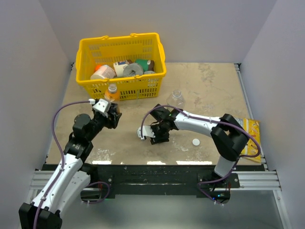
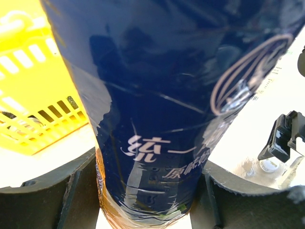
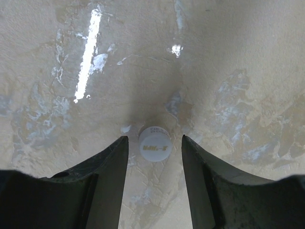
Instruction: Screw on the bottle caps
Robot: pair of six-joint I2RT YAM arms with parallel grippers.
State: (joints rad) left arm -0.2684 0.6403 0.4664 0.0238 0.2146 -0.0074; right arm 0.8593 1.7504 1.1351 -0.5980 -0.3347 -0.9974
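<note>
My left gripper point(image 1: 111, 111) is shut on the small orange bottle point(image 1: 112, 92), gripping it low on its body. Its open neck points up, close to the yellow basket. In the left wrist view the bottle's dark blue label point(image 2: 167, 95) fills the frame between the fingers point(image 2: 71, 195). My right gripper point(image 1: 157, 135) is open, low over the table. One white cap point(image 3: 155, 145) lies between its fingertips point(image 3: 119, 148), touching neither. A second white cap point(image 1: 196, 141) lies on the table to the right. The clear bottle point(image 1: 177, 99) stands uncapped behind the right arm.
A yellow basket point(image 1: 121, 67) holding several containers stands at the back left; it also shows in the left wrist view point(image 2: 33, 109). A yellow snack packet point(image 1: 251, 133) lies at the right edge. Grey walls close in both sides.
</note>
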